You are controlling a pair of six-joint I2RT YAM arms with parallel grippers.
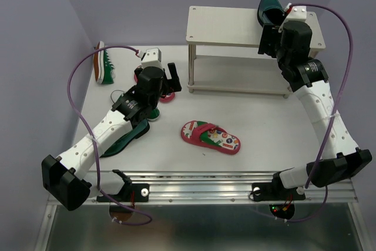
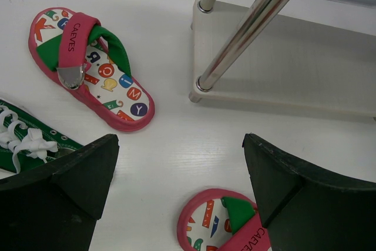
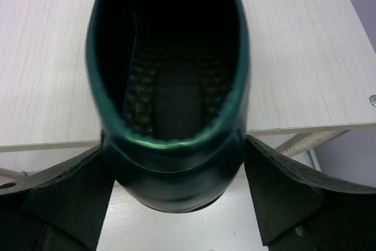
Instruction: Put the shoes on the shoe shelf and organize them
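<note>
You're holding a loafer [image 3: 170, 86] over the shelf [image 3: 47, 57].
Your right gripper [image 3: 176, 186] is clamping its heel; your left gripper [image 2: 179, 168] is hanging open, its camera showing a flip-flop [image 2: 94, 66] half-hidden from above.

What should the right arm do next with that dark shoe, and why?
Probably set the loafer down on the shelf and let go. The right gripper holds its heel, and most of the shoe is over the right end of the shelf's top, with only the heel past the near edge.
</note>
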